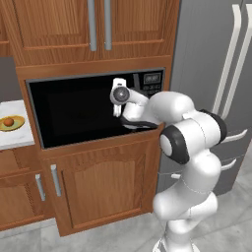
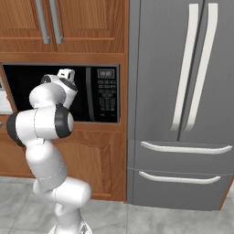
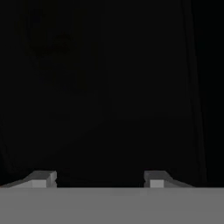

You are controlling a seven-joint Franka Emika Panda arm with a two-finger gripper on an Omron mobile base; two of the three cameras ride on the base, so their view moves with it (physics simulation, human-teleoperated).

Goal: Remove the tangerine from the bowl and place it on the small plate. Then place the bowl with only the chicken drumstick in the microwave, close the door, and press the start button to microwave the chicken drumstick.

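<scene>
Left base view: the small plate (image 1: 12, 123) sits on the pale counter (image 1: 15, 135) at the left edge of the frame, with the tangerine (image 1: 8, 121) resting in it. The microwave (image 1: 93, 108) fills the frame centre, its door (image 1: 78, 110) shut; through the dark glass I cannot tell what is inside. Hand view: the gripper (image 3: 100, 178) faces black glass, fingertips (image 3: 43, 178) set well apart, nothing between them. Keypad panel (image 2: 106, 93) is centre-left in the right base view.
</scene>
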